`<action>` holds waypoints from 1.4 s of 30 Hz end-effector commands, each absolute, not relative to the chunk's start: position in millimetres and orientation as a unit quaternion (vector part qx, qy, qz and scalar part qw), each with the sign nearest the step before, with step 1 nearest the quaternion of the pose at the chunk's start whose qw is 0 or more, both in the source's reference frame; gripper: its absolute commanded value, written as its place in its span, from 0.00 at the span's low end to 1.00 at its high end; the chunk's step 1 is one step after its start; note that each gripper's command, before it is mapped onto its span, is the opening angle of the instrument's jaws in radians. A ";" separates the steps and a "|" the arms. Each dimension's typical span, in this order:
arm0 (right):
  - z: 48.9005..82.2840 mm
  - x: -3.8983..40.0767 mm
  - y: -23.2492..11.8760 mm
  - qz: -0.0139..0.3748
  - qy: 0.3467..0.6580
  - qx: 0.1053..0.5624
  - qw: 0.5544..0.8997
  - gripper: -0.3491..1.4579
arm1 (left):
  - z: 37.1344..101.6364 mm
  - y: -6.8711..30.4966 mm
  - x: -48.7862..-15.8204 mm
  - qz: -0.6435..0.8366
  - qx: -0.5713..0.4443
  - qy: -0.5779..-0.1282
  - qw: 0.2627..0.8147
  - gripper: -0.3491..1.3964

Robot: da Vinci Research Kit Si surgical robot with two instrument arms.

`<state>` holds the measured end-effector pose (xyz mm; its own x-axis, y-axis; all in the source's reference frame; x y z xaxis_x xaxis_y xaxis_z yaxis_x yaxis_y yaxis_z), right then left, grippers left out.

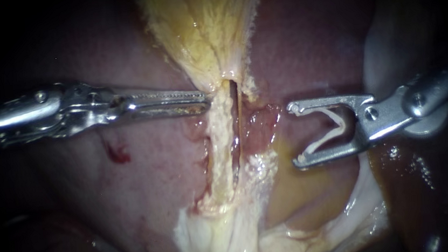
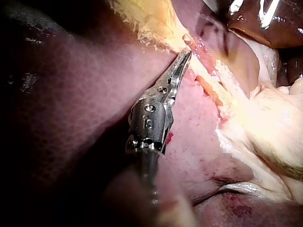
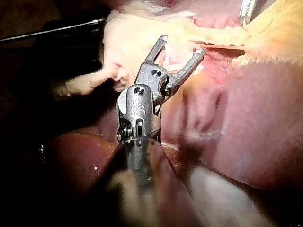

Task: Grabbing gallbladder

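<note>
The yellowish gallbladder (image 1: 199,25) narrows downward into a pale tube (image 1: 220,142) lying on the liver (image 1: 147,170). My left instrument (image 1: 206,96) comes in level from the left, its jaws lying together. Their tip touches the edge of the tissue where the gallbladder narrows, and in the left wrist view the left instrument (image 2: 186,54) shows that edge held between its jaw tips. My right instrument (image 1: 295,134) stands to the right of the tube and apart from it. Its jaws are spread wide and hold a white V-shaped clip (image 1: 332,127) between them. The right instrument (image 3: 182,43) also shows in its own wrist view.
A narrow slit (image 1: 234,95) runs in the tissue just right of the left jaw tip. A small red spot (image 1: 118,153) marks the liver below the left instrument. Pale fatty tissue (image 1: 234,239) spreads out at the bottom. A whitish fold (image 1: 384,36) lies below the right instrument.
</note>
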<state>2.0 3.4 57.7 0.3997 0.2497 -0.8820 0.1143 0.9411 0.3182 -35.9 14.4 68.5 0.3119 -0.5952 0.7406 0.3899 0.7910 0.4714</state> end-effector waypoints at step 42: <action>57.7 1.8 3.4 0.041 0.546 0.167 0.820 0.47 | 54.5 18.3 -28.1 -0.372 0.123 -0.513 0.763 0.00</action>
